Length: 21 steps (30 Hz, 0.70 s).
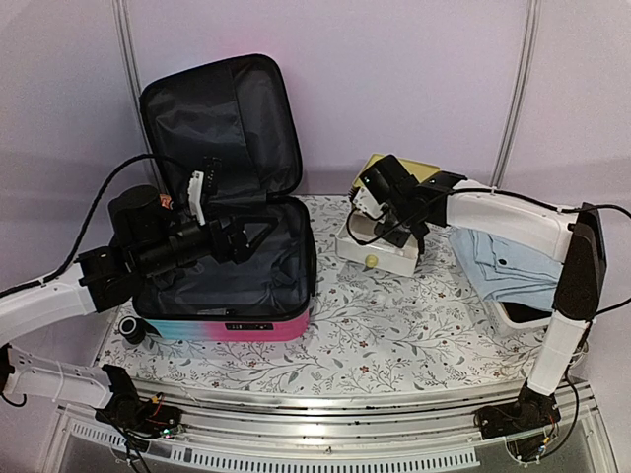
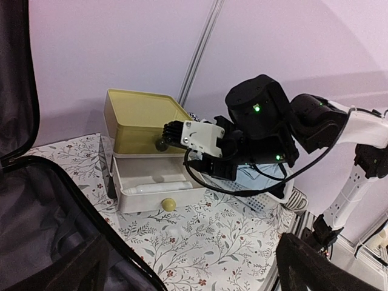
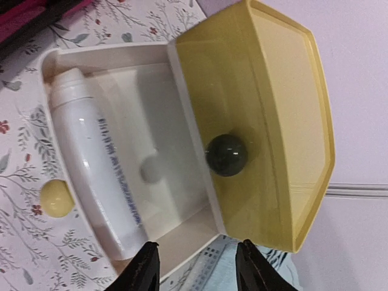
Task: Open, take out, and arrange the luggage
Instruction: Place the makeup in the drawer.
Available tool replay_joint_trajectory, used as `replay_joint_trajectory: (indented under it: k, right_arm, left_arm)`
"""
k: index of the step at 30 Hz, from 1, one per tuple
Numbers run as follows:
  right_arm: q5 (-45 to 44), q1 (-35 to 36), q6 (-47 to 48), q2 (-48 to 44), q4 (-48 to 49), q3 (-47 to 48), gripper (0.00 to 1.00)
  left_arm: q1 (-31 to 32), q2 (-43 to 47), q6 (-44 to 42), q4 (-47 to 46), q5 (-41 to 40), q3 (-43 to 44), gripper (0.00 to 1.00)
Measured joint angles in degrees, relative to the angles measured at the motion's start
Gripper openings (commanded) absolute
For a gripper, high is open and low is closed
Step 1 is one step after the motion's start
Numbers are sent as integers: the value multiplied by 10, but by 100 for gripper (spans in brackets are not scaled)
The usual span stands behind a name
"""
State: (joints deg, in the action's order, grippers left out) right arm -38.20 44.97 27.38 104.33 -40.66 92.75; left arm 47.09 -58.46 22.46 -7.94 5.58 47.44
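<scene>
We see a suitcase [image 1: 237,328] shading turquoise to pink, lined black, on a white tablecloth [image 1: 394,335] sprigged with grey leaves and red flowers. Right of the suitcase: a cream box [image 1: 385,258] topped yellow, its white tube [image 3: 100,176] lettered blue, and pale blue cloth [image 1: 503,261].

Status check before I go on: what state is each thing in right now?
Suitcase: open, lid upright.
Lower drawer: pulled out, bottle lying inside.
Upper drawer: pushed in.
Basket: holding folded clothes.
Left gripper: open, empty, above the suitcase.
Right gripper: half open, empty, facing the drawers.
</scene>
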Motion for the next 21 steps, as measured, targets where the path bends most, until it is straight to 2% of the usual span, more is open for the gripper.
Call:
replay_joint_trajectory:
  k: [3,12,16,21]
  right_arm:
    - [35,23,-35,-3,-33,1,5]
    - [144,45,-100,-3,-95,-2,3]
    - [139,45,-111,2,-90,-14,4]
    - [78,43,-113,32,-72,-36,5]
  left_arm:
    - [0,-6,0,0,0,0,98]
    - [0,-9,0,2,2,0,98]
    - [0,-12,0,2,2,2,98]
    - [0,-13,0,2,2,2,98]
